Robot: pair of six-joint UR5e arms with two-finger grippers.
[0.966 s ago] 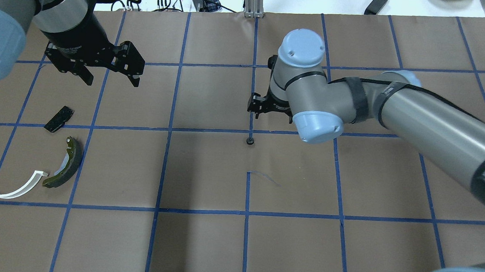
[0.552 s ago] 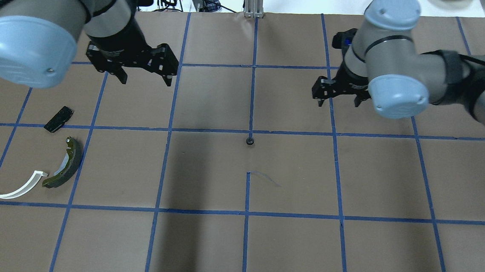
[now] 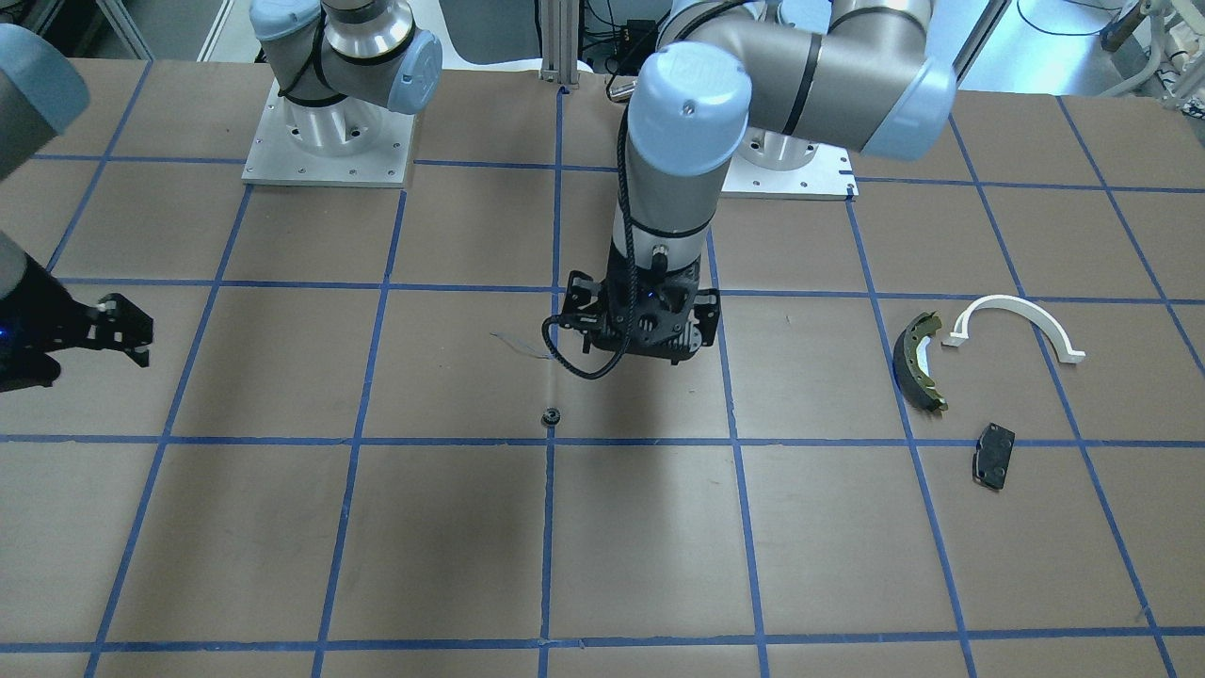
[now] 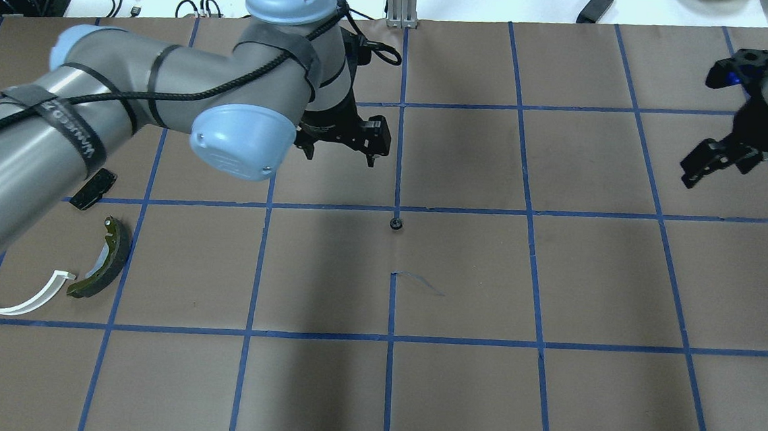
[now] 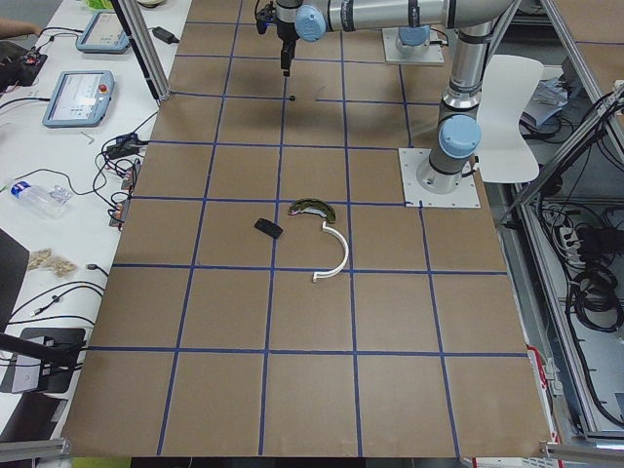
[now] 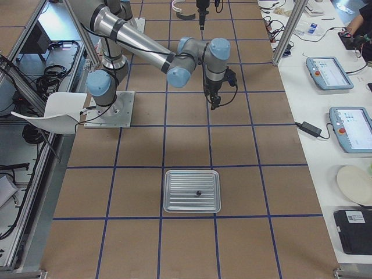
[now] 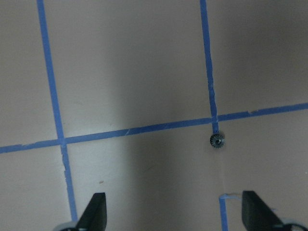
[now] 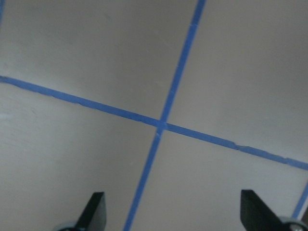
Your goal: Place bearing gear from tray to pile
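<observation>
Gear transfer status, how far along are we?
Not done yet: the bearing gear lies mid-table on a tape crossing, apart from the pile. In hand: nothing. The left gripper hovers open near the gear, and the right gripper is open, off to the right. Left: grasp the gear and carry it to the pile by the brake shoe.

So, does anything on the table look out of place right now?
Yes. A small gear lies alone on a blue tape line mid-table, apart from the pile of parts toward the robot's left and outside the tray. Near it, a thin curl looks like tape lifting off.
</observation>
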